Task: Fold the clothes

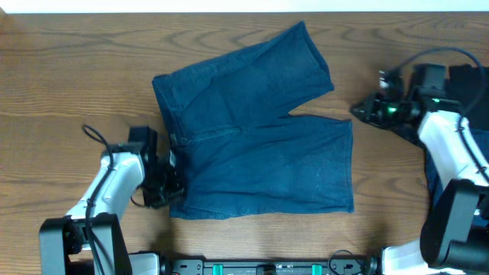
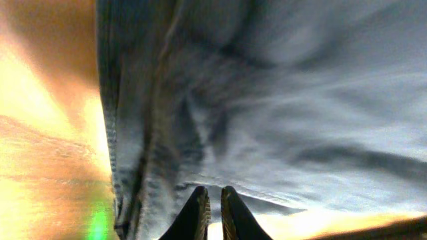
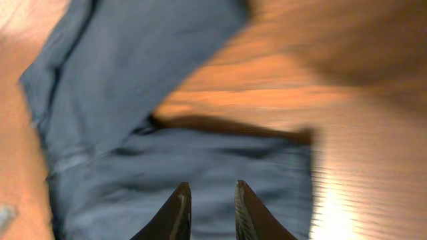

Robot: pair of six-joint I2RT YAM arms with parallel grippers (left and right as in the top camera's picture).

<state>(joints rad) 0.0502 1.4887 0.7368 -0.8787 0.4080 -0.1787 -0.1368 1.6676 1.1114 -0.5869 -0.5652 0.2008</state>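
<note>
A pair of blue denim shorts (image 1: pixel 260 145) lies flat on the wooden table, waistband to the left and both legs pointing right. My left gripper (image 1: pixel 170 186) sits at the waistband's near corner. In the left wrist view its fingers (image 2: pixel 214 193) are almost together, with the tips at the edge of the shorts (image 2: pixel 267 100) and no cloth visibly pinched between them. My right gripper (image 1: pixel 357 111) hovers just right of the near leg's hem, by the gap between the legs. In the right wrist view its fingers (image 3: pixel 210 190) are apart and empty over the shorts (image 3: pixel 167 180).
A dark piece of cloth (image 1: pixel 470 84) lies at the table's right edge behind the right arm. A black cable loop (image 1: pixel 95 136) runs over the left arm. Bare wood (image 1: pixel 69 69) surrounds the shorts.
</note>
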